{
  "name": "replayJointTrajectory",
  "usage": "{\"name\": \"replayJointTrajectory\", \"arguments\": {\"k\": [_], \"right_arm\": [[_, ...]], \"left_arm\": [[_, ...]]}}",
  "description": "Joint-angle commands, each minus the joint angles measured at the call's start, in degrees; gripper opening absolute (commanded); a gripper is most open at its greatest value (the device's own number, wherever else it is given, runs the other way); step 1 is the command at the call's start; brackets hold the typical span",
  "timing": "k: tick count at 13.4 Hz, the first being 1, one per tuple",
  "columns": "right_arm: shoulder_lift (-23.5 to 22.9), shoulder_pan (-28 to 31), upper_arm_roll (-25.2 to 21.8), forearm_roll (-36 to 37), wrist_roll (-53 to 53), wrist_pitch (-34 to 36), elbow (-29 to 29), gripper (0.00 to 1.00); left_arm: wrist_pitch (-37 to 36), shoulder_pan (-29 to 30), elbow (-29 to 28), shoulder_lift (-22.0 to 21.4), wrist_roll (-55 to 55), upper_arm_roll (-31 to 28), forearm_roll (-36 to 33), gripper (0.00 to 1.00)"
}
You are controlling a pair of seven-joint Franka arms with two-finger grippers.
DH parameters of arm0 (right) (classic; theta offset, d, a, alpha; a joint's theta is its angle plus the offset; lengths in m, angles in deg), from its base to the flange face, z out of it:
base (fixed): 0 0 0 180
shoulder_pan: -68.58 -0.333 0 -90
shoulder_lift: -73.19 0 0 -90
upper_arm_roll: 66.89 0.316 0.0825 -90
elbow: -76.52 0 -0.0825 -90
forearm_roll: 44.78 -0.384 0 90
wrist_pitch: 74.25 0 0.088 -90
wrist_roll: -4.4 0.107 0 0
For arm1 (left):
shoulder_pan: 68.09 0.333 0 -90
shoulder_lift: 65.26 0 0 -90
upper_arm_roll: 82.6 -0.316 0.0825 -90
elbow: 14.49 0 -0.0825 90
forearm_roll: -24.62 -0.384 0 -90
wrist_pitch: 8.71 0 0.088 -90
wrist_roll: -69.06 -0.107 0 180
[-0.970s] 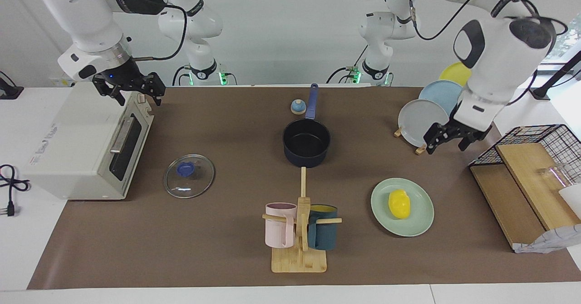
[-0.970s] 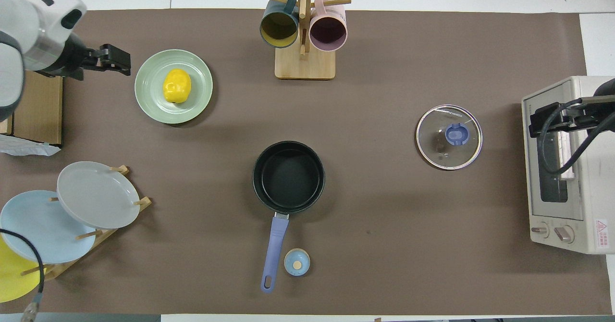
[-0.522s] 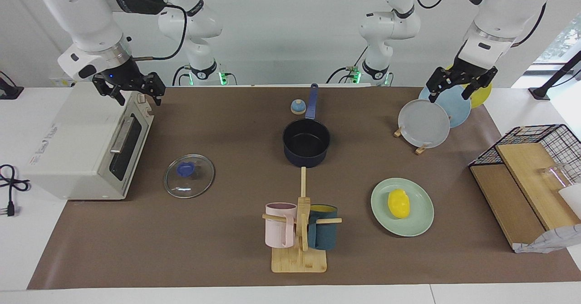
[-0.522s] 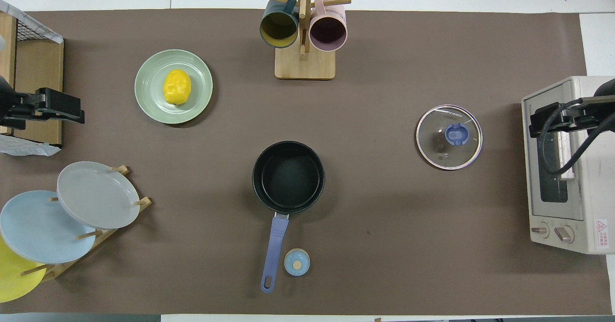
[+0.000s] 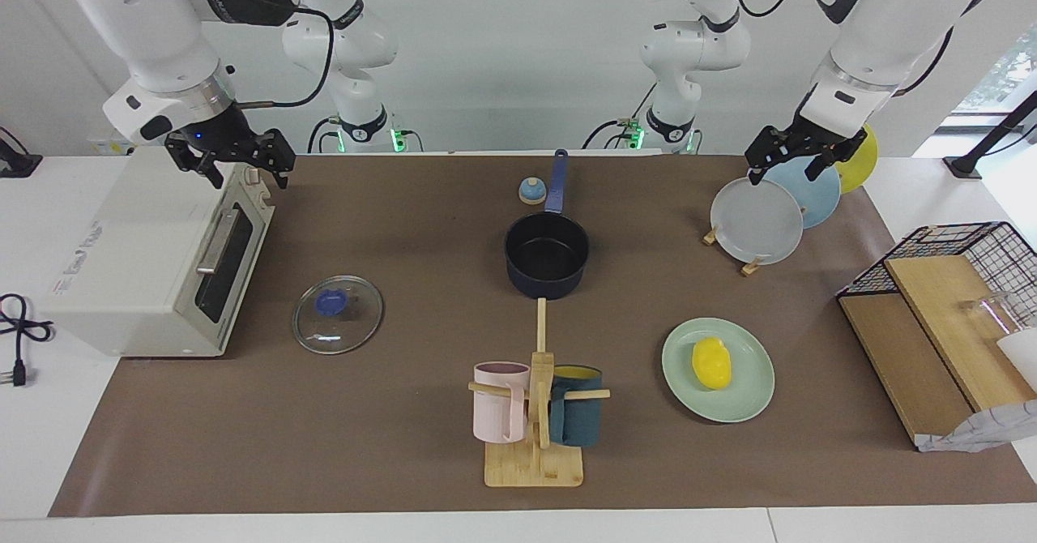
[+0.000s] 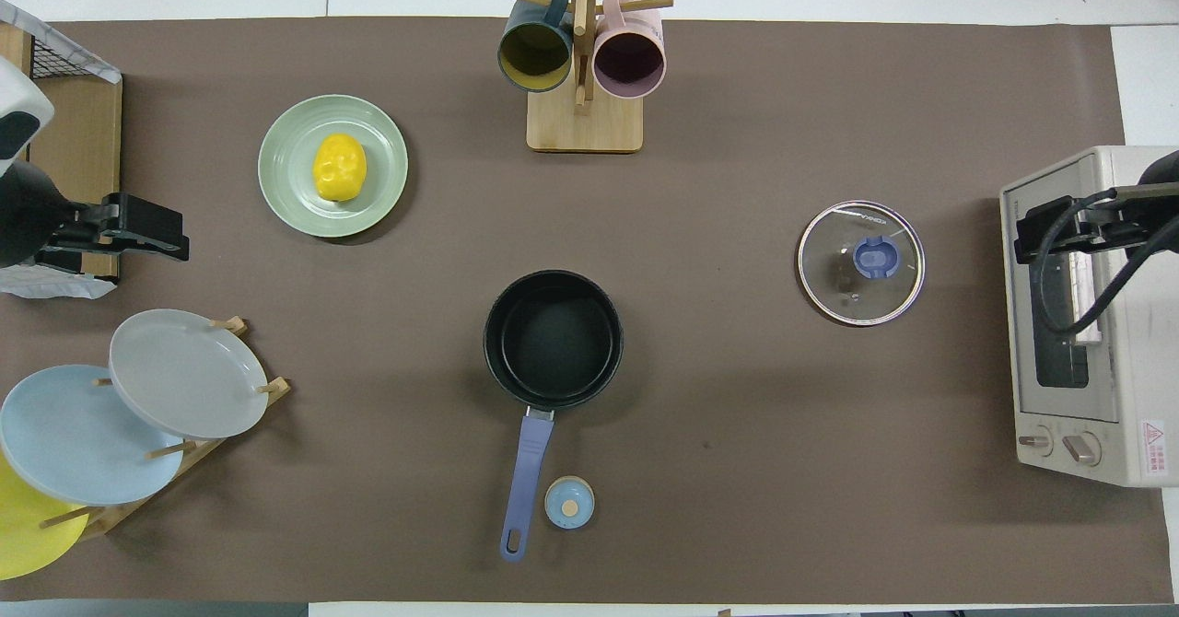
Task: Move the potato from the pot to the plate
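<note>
Potato on plate, both grippers up and away.
Small yellow oval potato (image 5: 712, 362) lies on the mint-green round plate (image 5: 753, 393); dark navy saucepan (image 5: 547, 256) is empty. Left gripper (image 5: 793, 150), nearer, hangs spread and empty above the plate rack (image 5: 729, 239); right gripper (image 5: 235, 156), also spread and empty, waits over the toaster oven (image 5: 130, 267).

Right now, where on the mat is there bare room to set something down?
Widest bare patch: between the pot, the glass lid and the toaster oven. Another lies between the mug rack and the lid. A smaller one sits between the pot and the plate holding the potato. Crowded: the plate rack at the left arm's end.
</note>
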Motion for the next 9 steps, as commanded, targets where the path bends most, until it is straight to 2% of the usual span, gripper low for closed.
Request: {"name": "replayJointTrajectory", "arguments": {"k": [1,9], "right_arm": [[1.2,0.6,0.1,-1.5,0.3,-0.7,1.3,1.00],[1.2,0.6,0.1,-1.6,0.3,-0.6,1.3,1.00]], "left_arm": [[0.4,0.2,0.4,-0.7,0.2,-0.1,0.8,1.00],[0.3,0.2,0.0,-0.8,-0.1,-0.1,0.8,1.00]]}}
